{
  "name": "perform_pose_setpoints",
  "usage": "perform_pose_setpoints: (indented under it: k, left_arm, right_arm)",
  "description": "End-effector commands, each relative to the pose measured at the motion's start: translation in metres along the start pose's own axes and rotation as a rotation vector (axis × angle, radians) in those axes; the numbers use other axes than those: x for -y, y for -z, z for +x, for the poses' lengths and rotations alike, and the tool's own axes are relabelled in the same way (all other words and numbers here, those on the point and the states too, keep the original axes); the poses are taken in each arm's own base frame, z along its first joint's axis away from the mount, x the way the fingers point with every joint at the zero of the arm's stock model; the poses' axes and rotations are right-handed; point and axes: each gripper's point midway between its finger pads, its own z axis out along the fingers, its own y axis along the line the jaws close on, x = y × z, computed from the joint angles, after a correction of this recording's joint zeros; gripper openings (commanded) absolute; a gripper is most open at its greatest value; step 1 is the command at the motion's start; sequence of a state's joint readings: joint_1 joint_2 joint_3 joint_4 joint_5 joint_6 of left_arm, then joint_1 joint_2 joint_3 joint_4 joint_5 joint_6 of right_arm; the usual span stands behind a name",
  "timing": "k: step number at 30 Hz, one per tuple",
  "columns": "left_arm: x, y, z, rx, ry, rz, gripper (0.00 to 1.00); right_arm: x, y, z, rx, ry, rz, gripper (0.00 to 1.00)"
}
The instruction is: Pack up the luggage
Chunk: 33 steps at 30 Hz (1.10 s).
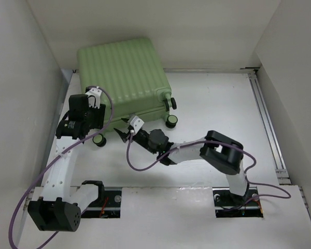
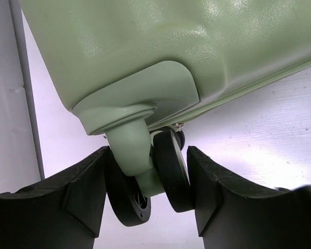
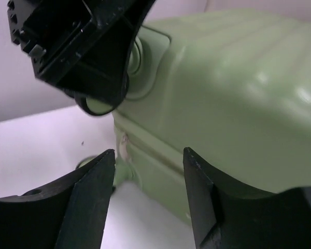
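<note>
The luggage (image 1: 122,78) is lying closed at the far left of the white table (image 1: 212,104), with its ribbed pale green shell facing up. Its wheeled end is facing the near side, toward my two bases.

My left gripper (image 2: 147,179) is standing at the near left corner of the luggage and is reaching under the shell to the twin wheel (image 2: 172,171) there. The jaws are standing about half way apart, one on each side of the wheel. In the left wrist view both fingers (image 2: 83,197) are appearing to touch the black discs, so I am gripping this wheel between them. How hard I am pressing, I cannot tell. The green stem of the wheel is going up between the discs into the corner of the shell, just above my fingers.

My right gripper (image 3: 149,155) is hovering just beside the near edge of the luggage, to the right of my left gripper. Its jaws are standing open and are holding nothing. The side wall of the luggage, with the seam (image 3: 125,145) running along it, is lying just ahead of the fingertips. Two other wheels (image 1: 171,122) are sticking out at the near right corner, to the right of both grippers.
</note>
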<state>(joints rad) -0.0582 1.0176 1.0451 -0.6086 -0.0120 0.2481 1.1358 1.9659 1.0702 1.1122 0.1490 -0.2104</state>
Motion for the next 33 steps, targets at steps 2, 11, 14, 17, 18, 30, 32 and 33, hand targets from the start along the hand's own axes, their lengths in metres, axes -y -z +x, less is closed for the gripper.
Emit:
perform_pose_setpoints:
  k: [2, 11, 14, 17, 18, 30, 32, 33]
  left_arm:
    - [0.020, 0.015, -0.018, 0.111, -0.063, 0.096, 0.00]
    - [-0.006, -0.003, 0.000, 0.052, -0.064, -0.079, 0.00]
    - [-0.006, -0.006, -0.003, 0.070, -0.052, -0.083, 0.00]
    - [-0.004, -0.006, -0.003, 0.072, -0.044, -0.073, 0.00]
    - [-0.004, -0.008, -0.002, 0.063, -0.045, -0.072, 0.00]
    - [-0.008, -0.005, -0.014, 0.099, -0.040, -0.087, 0.00]
    - [-0.008, -0.005, -0.014, 0.099, -0.040, -0.087, 0.00]
    - [-0.008, -0.005, -0.014, 0.099, -0.040, -0.087, 0.00]
  right_arm:
    - [-0.009, -0.034, -0.051, 0.254, -0.052, 0.026, 0.62]
    - [-0.021, -0.063, 0.015, 0.094, -0.050, 0.089, 0.62]
    - [-0.028, -0.070, 0.035, 0.042, -0.043, 0.106, 0.61]
    - [-0.038, -0.078, 0.047, 0.029, -0.043, 0.103, 0.61]
    - [-0.043, -0.079, 0.049, 0.029, -0.046, 0.109, 0.61]
    - [-0.048, -0.065, 0.108, -0.174, -0.162, 0.212, 0.49]
    - [-0.046, -0.059, 0.113, -0.195, -0.172, 0.224, 0.48]
    - [-0.048, -0.056, 0.117, -0.198, -0.171, 0.211, 0.47]
